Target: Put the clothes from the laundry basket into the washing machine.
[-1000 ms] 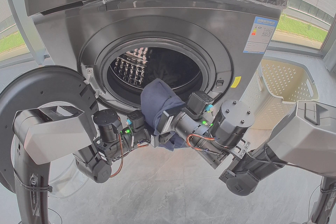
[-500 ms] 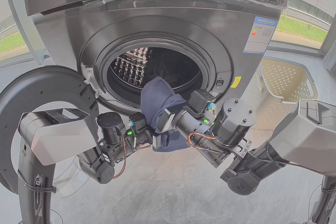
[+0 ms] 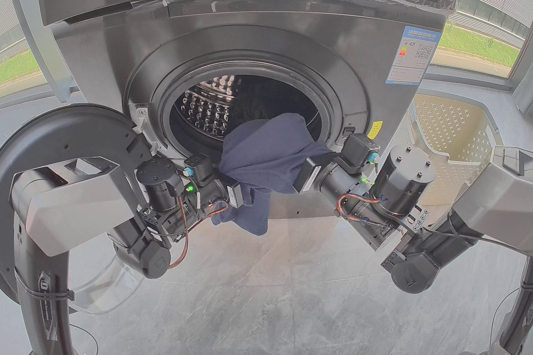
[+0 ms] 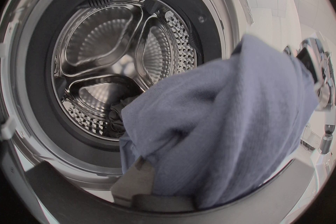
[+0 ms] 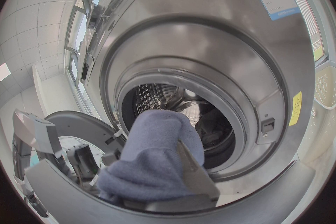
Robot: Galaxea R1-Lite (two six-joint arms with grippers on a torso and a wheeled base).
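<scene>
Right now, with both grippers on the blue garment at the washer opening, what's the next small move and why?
Probably open the right gripper while the left keeps hold. The left gripper and right gripper hold the blue garment at the rim, but its tail hangs outside below it; releasing with both here would likely drop it.

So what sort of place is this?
Probably a laundry corner: an open front-loading washing machine, a laundry basket beside it, and a blue garment held at its opening.
</scene>
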